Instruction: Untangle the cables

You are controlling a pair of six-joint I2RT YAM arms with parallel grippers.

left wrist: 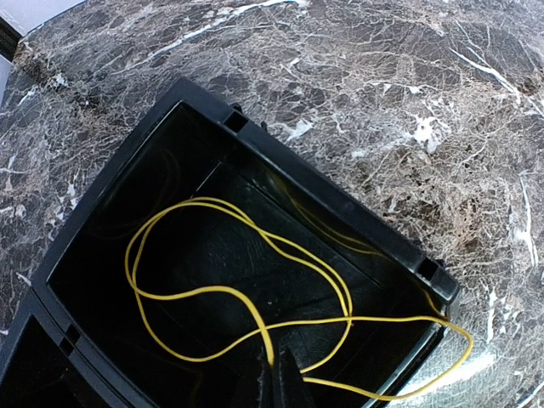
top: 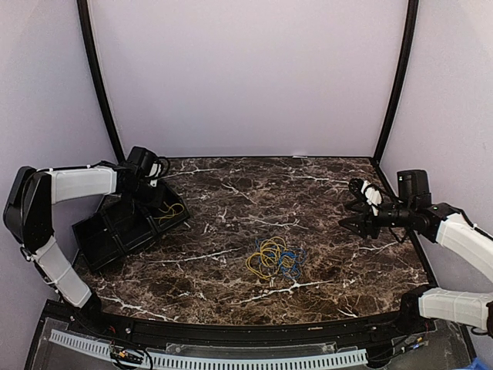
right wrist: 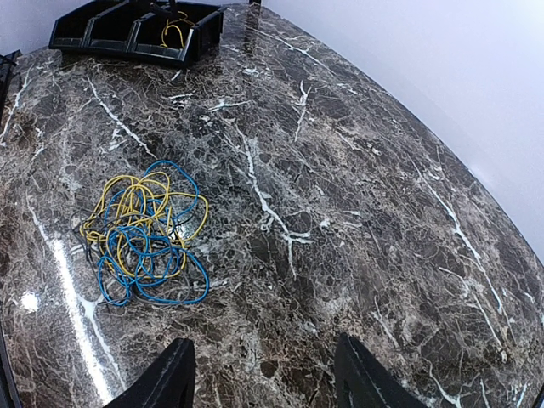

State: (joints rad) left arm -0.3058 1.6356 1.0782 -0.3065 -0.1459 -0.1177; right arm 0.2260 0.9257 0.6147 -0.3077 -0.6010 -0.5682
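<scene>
- Top view: the tangle of cables [top: 273,258], yellow and blue loops, lies near the middle of the surface [top: 231,193], and neither claw touches it. The left claw [top: 154,202] reaches down into a black tray [top: 115,231] at the left edge, where a yellow cable [top: 171,212] shows. The right claw [top: 350,206] hovers at the right, well apart from the tangle.
- Left wrist view: the left claw [left wrist: 276,372] is fully closed. The yellow cable [left wrist: 212,289] runs into its tips and appears pinched there. The cable lies in loose loops on the floor of one tray [left wrist: 340,204] compartment, and one loop hangs over the wall at lower right.
- Right wrist view: the right claw [right wrist: 263,361] has its jaws apart with nothing between them. The tangle [right wrist: 144,229] lies ahead to the left, and the tray [right wrist: 195,47] sits beyond it.
- Judgement: one freed cable is being placed in the tray. Next, the left claw needs to release it and lift clear without dragging the overhanging loop. After that, a single strand should be picked from the tangle while the other claw pins the rest.
</scene>
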